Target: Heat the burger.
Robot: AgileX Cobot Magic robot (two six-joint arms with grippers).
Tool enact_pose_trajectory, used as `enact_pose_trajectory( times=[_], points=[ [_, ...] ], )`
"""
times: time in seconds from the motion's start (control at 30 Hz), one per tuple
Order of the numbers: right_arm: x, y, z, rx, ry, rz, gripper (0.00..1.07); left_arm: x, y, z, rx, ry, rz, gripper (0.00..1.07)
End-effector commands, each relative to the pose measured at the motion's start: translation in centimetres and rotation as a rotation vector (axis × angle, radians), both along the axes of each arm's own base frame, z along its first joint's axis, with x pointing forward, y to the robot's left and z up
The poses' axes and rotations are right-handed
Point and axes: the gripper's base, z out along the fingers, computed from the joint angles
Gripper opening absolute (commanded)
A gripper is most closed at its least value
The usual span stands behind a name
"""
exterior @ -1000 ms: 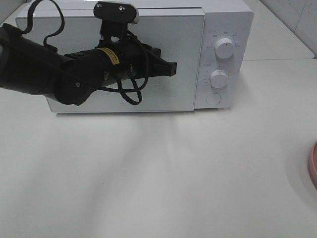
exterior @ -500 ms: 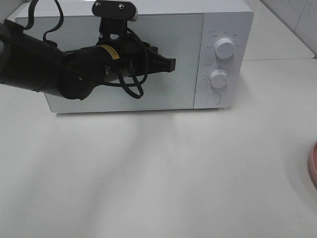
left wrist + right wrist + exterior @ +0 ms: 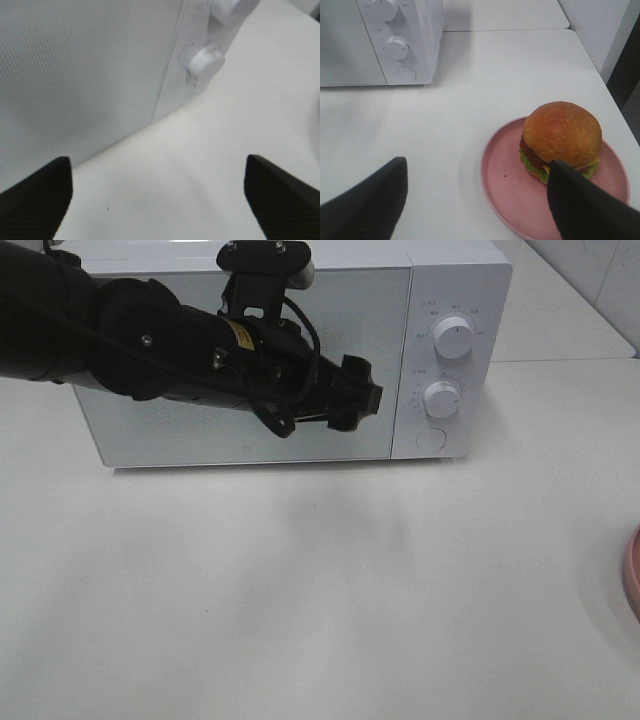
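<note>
Presently catalogued, largest first.

Tabletop (image 3: 320,590): white, carrying everything listed.

Microwave (image 3: 250,430): white, at the back of the tabletop, door shut. Two knobs sit one above the other on the right-hand panel, upper knob (image 3: 454,338) and lower knob (image 3: 441,398), with a round button (image 3: 431,439) beneath them.

Left arm (image 3: 120,335): black, reaching across the face of the door toward the panel. Left gripper (image 3: 360,398): near the door's right edge, jaws spread wide, nothing between them in its wrist view.

Plate (image 3: 505,185): pink, on the tabletop well to the right of the microwave; only its rim shows at the edge of the high view.

Burger (image 3: 561,137): sitting on the plate, untouched, outside the microwave.

Right gripper (image 3: 475,200): hanging above the plate, jaws apart and empty, one fingertip crossing in front of the burger's lower edge.

Step in hand, by judgement: opening the microwave; loading is not yet begun. Next move likely calls for the left jaws to meet the button or door edge squarely so the door swings clear, while the right jaws descend around the burger.
</note>
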Motion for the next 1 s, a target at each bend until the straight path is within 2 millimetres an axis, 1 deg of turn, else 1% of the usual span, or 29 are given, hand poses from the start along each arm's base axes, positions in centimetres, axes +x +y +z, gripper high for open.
enact_pose_trajectory(
  times=[0.03, 0.07, 0.13, 0.17, 0.2, 0.23, 0.27, 0.33, 0.37, 0.4, 0.47, 0.5, 0.53, 0.57, 0.6, 0.63, 0.67, 0.73, 0.77, 0.83, 0.87, 0.9, 0.97, 1.0],
  points=[
    [-0.5, -0.1, 0.1, -0.006, -0.034, 0.0, 0.74, -1.1, 0.1, 0.7, 0.043, 0.069, -0.036, 1.0],
    [-0.5, -0.1, 0.1, -0.006, -0.034, 0.0, 0.74, -1.9, 0.4, 0.7, 0.093, 0.142, -0.063, 1.01],
    [-0.5, -0.1, 0.1, -0.006, -0.034, 0.0, 0.74, -2.3, 0.6, 0.8, 0.113, 0.171, -0.073, 1.01],
    [-0.5, -0.1, 0.1, -0.006, -0.034, 0.0, 0.74, -3.0, 1.1, 1.0, 0.157, 0.234, -0.094, 1.01],
    [-0.5, -0.1, 0.1, -0.006, -0.034, 0.0, 0.74, -3.0, 1.1, 1.0, 0.157, 0.234, -0.094, 1.01],
    [-0.5, -0.1, 0.1, -0.006, -0.034, 0.0, 0.74, -3.9, 1.6, 1.2, 0.205, 0.298, -0.117, 1.01],
    [-0.5, -0.1, 0.1, -0.006, -0.034, 0.0, 0.74, -3.9, 1.6, 1.2, 0.205, 0.298, -0.117, 1.01],
    [-0.5, -0.1, 0.1, -0.006, -0.034, 0.0, 0.74, -4.9, 2.4, 1.6, 0.276, 0.361, -0.151, 1.01],
    [-0.5, -0.1, 0.1, -0.006, -0.034, 0.0, 0.74, -4.9, 2.4, 1.6, 0.276, 0.361, -0.151, 1.01],
    [-0.5, -0.1, 0.1, -0.006, -0.034, 0.0, 0.74, -5.3, 2.8, 1.7, 0.314, 0.398, -0.165, 1.01],
    [-0.5, -0.1, 0.1, -0.006, -0.034, 0.0, 0.74, -5.6, 2.9, 1.8, 0.328, 0.417, -0.171, 1.01],
    [-0.5, -0.1, 0.1, -0.006, -0.034, 0.0, 0.74, -6.1, 3.3, 1.8, 0.363, 0.467, -0.184, 1.01],
    [-0.5, -0.1, 0.1, -0.006, -0.034, 0.0, 0.74, -6.1, 3.3, 1.8, 0.363, 0.467, -0.184, 1.01],
    [-0.5, -0.1, 0.1, -0.006, -0.034, 0.0, 0.74, -6.5, 3.6, 1.8, 0.383, 0.511, -0.186, 1.01],
    [-0.5, -0.1, 0.1, -0.006, -0.034, 0.0, 0.74, -7.2, 4.0, 1.7, 0.422, 0.593, -0.19, 1.01],
    [-0.5, -0.1, 0.1, -0.006, -0.034, 0.0, 0.74, -7.2, 4.0, 1.7, 0.422, 0.593, -0.19, 1.01],
    [-0.5, -0.1, 0.1, -0.006, -0.034, 0.0, 0.74, -7.8, 4.5, 1.6, 0.475, 0.654, -0.206, 1.01],
    [-0.5, -0.1, 0.1, -0.006, -0.034, 0.0, 0.74, -8.0, 4.6, 1.5, 0.489, 0.673, -0.211, 1.01],
    [-0.5, -0.1, 0.1, -0.006, -0.034, 0.0, 0.74, -8.1, 5.1, 1.5, 0.511, 0.721, -0.196, 1.01],
    [-0.5, -0.1, 0.1, -0.006, -0.034, 0.0, 0.74, -8.1, 5.4, 1.5, 0.519, 0.736, -0.191, 1.01],
    [-0.5, -0.1, 0.1, -0.006, -0.034, 0.0, 0.74, -7.9, 6.0, 1.5, 0.533, 0.77, -0.179, 1.01],
    [-0.5, -0.1, 0.1, -0.006, -0.034, 0.0, 0.74, -7.9, 6.0, 1.5, 0.533, 0.77, -0.179, 1.01],
    [-0.5, -0.1, 0.1, -0.006, -0.034, 0.0, 0.74, -7.3, 7.1, 1.6, 0.532, 0.817, -0.147, 1.01],
    [-0.5, -0.1, 0.1, -0.006, -0.034, 0.0, 0.74, -7.3, 7.1, 1.6, 0.532, 0.817, -0.147, 1.01]
  ],
)
